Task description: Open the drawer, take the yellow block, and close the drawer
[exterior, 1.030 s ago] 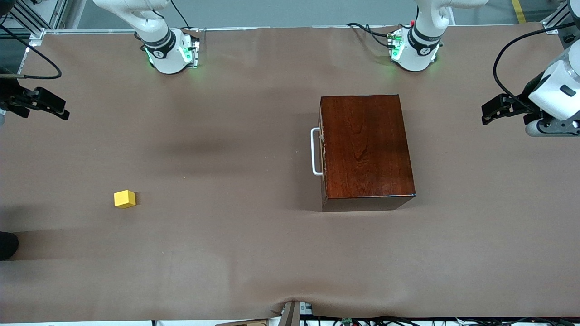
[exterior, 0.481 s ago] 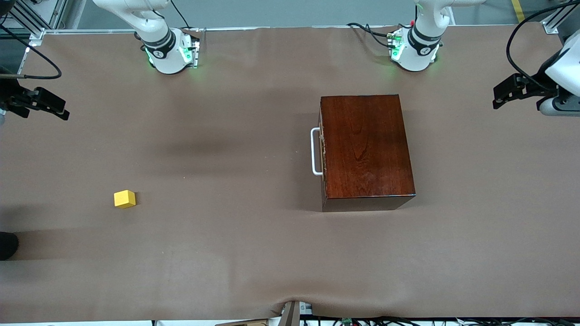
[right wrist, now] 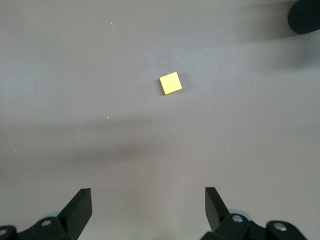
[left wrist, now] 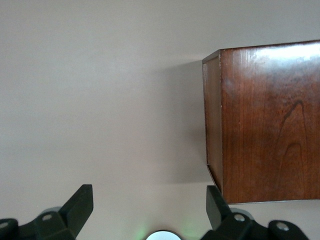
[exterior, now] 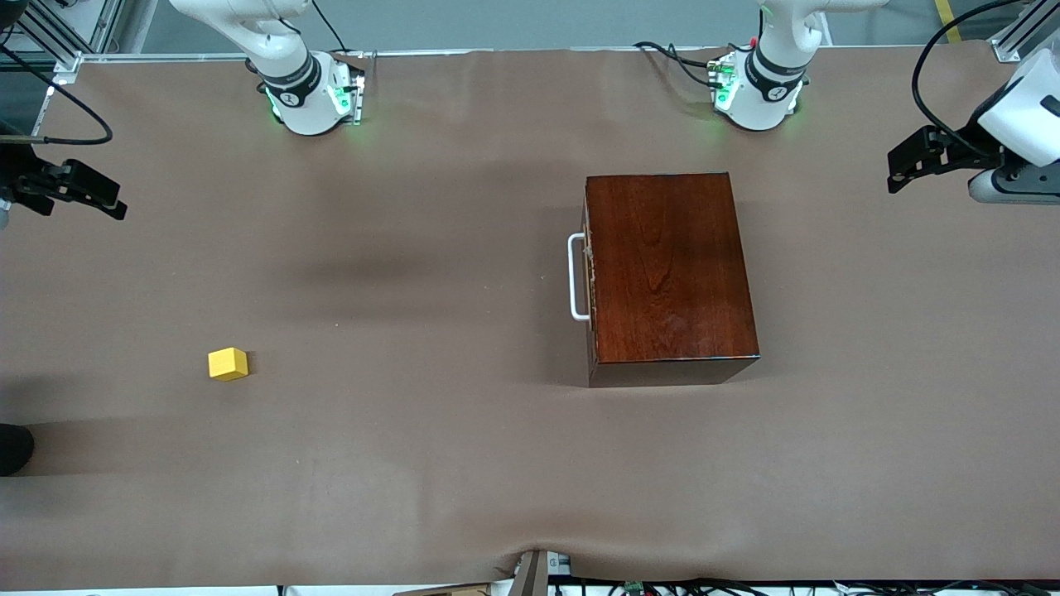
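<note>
The reddish-brown wooden box stands on the table in front of the left arm's base. Its drawer is shut, and the white handle faces the right arm's end. The yellow block lies on the table toward the right arm's end, nearer the front camera than the box. My left gripper is open and empty, in the air at the left arm's end, apart from the box. My right gripper is open and empty at the right arm's end. In the right wrist view, my right gripper is apart from the block.
Brown paper covers the table. A dark rounded object shows at the table's edge at the right arm's end, nearer the front camera than the block; it also shows in the right wrist view.
My left gripper has moved toward the bases' side of the table, away from the front camera. The right gripper, the box and the block have not moved.
</note>
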Robot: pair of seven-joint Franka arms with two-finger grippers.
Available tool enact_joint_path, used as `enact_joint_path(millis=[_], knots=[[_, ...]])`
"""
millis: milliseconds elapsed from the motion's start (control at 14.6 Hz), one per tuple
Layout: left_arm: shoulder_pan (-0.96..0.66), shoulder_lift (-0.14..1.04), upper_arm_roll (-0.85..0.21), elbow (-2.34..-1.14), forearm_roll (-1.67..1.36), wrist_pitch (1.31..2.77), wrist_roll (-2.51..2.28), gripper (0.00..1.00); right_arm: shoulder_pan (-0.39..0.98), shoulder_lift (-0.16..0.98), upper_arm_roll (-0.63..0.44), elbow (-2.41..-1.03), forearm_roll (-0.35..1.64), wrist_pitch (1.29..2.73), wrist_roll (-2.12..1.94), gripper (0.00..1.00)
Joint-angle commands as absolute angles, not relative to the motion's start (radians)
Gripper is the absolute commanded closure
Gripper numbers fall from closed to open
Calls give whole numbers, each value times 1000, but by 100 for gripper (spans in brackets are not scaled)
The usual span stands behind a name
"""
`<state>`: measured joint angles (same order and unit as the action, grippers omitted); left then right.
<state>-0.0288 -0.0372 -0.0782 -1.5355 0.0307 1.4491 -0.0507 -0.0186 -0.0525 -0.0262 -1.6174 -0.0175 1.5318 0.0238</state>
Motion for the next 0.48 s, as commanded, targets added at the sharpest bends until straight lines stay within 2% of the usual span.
enact_joint_path(millis=[0, 412], knots=[[-12, -29, -78, -1520, 5, 1427, -74, 0, -26, -48, -21, -1601, -34, 1523, 14, 0], [-5, -29, -77, -1517, 5, 1433, -60, 0, -25, -43, -21, -1601, -34, 1523, 14, 0]])
